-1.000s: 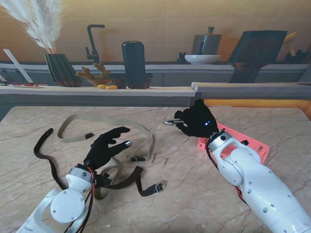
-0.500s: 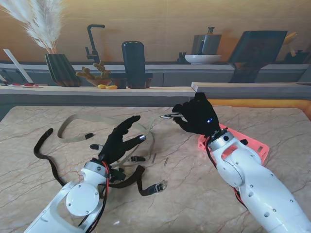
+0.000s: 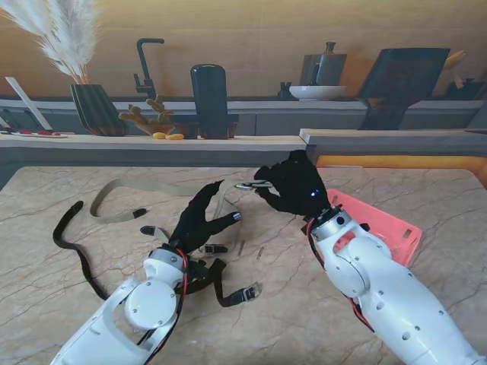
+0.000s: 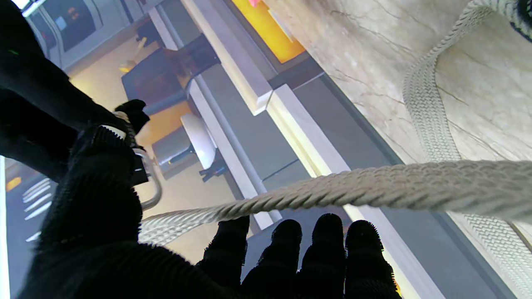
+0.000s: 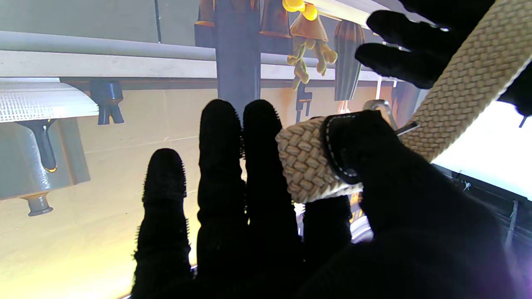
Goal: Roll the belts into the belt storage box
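Observation:
My right hand (image 3: 293,188) is shut on the buckle end of the beige woven belt (image 3: 114,199), holding it well above the table. In the right wrist view the belt end (image 5: 309,164) is pinched between thumb and fingers. The belt's strap (image 4: 374,187) stretches taut in front of my left fingers (image 4: 324,249). My left hand (image 3: 202,222) is open with its fingers spread, right beside that strap and just left of the right hand. A black belt (image 3: 65,237) winds along the left and under my left wrist, its buckle (image 3: 247,292) nearer to me. The coral storage box (image 3: 384,226) sits behind my right forearm.
Small dark loops and pins (image 3: 215,248) lie on the marble between my hands. A raised ledge (image 3: 152,141) with a vase, cactus and dark jar borders the table's far edge.
My left hand has moved farther from me and rightward, up to the beige strap. My right hand has carried the buckle end leftward, uncovering more of the coral box.

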Available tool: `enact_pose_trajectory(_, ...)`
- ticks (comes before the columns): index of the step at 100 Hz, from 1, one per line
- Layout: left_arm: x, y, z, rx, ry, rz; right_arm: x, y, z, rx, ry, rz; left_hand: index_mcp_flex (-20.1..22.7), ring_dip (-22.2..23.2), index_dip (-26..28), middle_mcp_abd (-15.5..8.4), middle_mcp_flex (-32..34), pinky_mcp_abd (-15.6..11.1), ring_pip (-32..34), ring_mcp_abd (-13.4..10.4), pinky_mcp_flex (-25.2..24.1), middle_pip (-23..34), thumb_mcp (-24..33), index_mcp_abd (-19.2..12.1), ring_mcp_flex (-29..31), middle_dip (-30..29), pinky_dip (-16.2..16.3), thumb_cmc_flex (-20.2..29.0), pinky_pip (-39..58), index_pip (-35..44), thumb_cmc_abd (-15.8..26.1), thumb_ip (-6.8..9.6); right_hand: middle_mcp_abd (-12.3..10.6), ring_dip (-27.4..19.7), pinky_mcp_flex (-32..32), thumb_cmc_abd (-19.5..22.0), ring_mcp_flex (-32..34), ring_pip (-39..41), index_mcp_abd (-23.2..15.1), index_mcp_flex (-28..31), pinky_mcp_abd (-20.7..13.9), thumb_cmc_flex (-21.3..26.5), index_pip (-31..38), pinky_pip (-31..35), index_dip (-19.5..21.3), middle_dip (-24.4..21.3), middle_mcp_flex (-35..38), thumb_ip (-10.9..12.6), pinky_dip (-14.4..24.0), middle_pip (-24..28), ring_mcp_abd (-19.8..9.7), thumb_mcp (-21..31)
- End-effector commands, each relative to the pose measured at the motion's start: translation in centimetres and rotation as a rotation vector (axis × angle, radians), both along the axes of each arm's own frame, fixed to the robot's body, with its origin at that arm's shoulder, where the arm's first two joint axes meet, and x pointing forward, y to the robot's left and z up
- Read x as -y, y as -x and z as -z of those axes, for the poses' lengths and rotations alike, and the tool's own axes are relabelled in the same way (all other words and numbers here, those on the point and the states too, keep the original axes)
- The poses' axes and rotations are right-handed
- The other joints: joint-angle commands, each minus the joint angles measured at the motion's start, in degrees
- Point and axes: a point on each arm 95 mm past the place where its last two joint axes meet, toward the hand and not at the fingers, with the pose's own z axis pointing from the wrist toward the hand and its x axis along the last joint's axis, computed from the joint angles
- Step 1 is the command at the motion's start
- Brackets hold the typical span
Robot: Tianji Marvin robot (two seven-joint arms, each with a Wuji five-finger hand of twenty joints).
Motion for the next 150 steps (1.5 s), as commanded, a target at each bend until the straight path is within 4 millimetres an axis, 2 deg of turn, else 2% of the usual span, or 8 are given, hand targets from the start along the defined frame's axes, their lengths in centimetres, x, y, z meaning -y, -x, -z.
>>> enact_pose_trajectory(1, 0.6, -0.3, 0.3, -0.014, 0.042, -0.009, -0.7, 0.3, 0.0, -0.001, -0.023, -0.014, -2.3, -1.0, -0.4, -2.4, -1.7, -3.1, -0.3, -2.5, -0.8, 1.0, 1.0, -2.1, -1.8, -0.5, -1.0, -2.7, -1.3, 0.5, -1.5, 1.62, -1.1, 0.3, -1.1, 4.0, -0.2, 0.0, -6.8, 2.3, -0.3, 2.8, 7.2, 1.5, 1.4, 0.2, 0.8, 0.8, -1.1, 1.4, -2.1, 3.2)
enact_pose_trajectory(48, 3.9, -0.6, 1.5, -0.041, 0.275, 0.012, -3.0, 0.4, 2.7, -0.097, -0.118, -0.055, -5.7, -0.2, 0.0, -5.4, -1.5, -4.6, 0.5, -5.2, -0.8, 1.5, 1.7, -6.4, -1.3, 1.2, -0.3, -6.7, -1.9, 1.4, -2.0, 0.95, -1.4, 0.5, -0.6, 4.1, 0.3, 0.4, -7.1, 1.9, -0.6, 2.6, 7.3, 1.7, 1.4, 0.2, 0.9, 0.8, -1.2, 1.7, -2.6, 3.1)
enact_pose_trajectory(51, 4.1, -0.6, 1.6, -0.037, 0.285, 0.013, -3.1, 0.3, 2.8, -0.101, -0.121, -0.055, -5.3, -0.1, 0.2, -5.6, -1.4, -4.6, 0.4, -5.3, -0.7, 1.2, 14.2, -6.6, -1.3, 1.7, 0.2, -12.9, -2.4, 0.0, -5.1, -0.61, -1.4, 0.5, -0.6, 4.1, 0.3, 0.5, -7.1, 2.0, -0.6, 2.5, 7.3, 1.7, 1.3, 0.2, 1.0, 0.8, -1.2, 1.8, -2.6, 3.1)
enact_pose_trajectory(54, 4.2, -0.5, 1.6, -0.033, 0.293, 0.015, -3.2, 0.3, 3.0, -0.106, -0.124, -0.055, -5.4, -0.1, 0.1, -5.8, -1.5, -4.6, 0.5, -5.4, -0.7, 1.5, 17.2, -6.8, -1.2, 1.5, 0.2, -14.6, -2.3, 0.0, -5.7, -1.11, -1.4, 0.6, -0.5, 4.1, 0.4, 0.5, -7.1, 2.0, -0.6, 2.5, 7.3, 1.8, 1.3, 0.2, 1.0, 0.8, -1.2, 1.8, -2.7, 3.2)
enact_pose_trajectory(90, 4.7, -0.3, 1.9, -0.03, 0.326, -0.031, -5.0, 0.4, 4.6, -0.162, -0.19, -0.092, -6.1, 0.6, -0.3, -7.0, -0.8, -5.5, 2.4, -6.9, -0.5, 3.3, 17.2, -7.7, 0.0, 2.9, 1.0, -12.4, 2.4, -6.7, -3.6, -1.08, -2.7, 0.5, 0.2, 1.1, 2.0, 1.1, -8.2, 2.7, -0.8, 0.6, 8.0, 2.6, -0.4, -0.8, 2.9, 0.7, -1.4, 1.8, -3.9, 4.7)
enact_pose_trajectory(123, 5.0, 0.1, 1.5, -0.073, 0.412, -0.081, -6.1, 1.0, 5.9, -0.2, -0.172, -0.176, -5.8, 2.1, 6.1, -8.6, 6.3, -4.0, 7.9, -8.0, 3.2, 10.8, 11.8, -6.8, 7.8, 5.5, 4.4, 3.1, 15.4, -6.0, 3.4, 1.38, -3.3, 0.5, -0.1, -11.2, 0.9, 0.3, -7.6, -1.4, -0.7, -4.0, 8.7, 2.6, 0.8, -0.8, 0.0, -0.6, -2.2, 3.3, -5.1, 10.3)
enact_pose_trajectory(136, 5.0, 0.1, 1.3, -0.077, 0.44, -0.118, -6.0, 1.0, 6.3, -0.245, -0.13, -0.209, -5.0, 2.7, 8.0, -10.4, 11.9, -3.6, 11.8, -9.0, 6.3, 14.3, 16.8, -6.3, 13.4, 7.5, 7.2, 11.2, 21.6, 2.8, 8.9, 2.42, -1.6, -0.1, -1.7, -14.6, -3.4, -3.5, -0.5, -3.8, 0.0, -13.2, -8.0, 0.1, 13.5, 0.5, -8.1, 3.3, -1.4, 0.6, -4.5, 16.1)
enact_pose_trajectory(150, 4.9, 0.2, 1.1, -0.081, 0.465, -0.14, -5.5, 1.2, 6.3, -0.298, -0.081, -0.22, -5.3, 3.7, 7.1, -10.9, 17.9, -3.3, 16.8, -8.4, 10.2, 17.8, 16.5, -5.7, 19.4, 9.5, 9.2, 22.1, 26.4, 14.5, 10.9, 1.19, 0.6, -0.9, -3.3, -14.5, -7.7, -7.0, 4.8, -10.7, 0.5, -14.1, -15.2, -2.7, 13.6, 1.0, -17.0, 3.4, -1.0, -1.7, -3.5, 11.5)
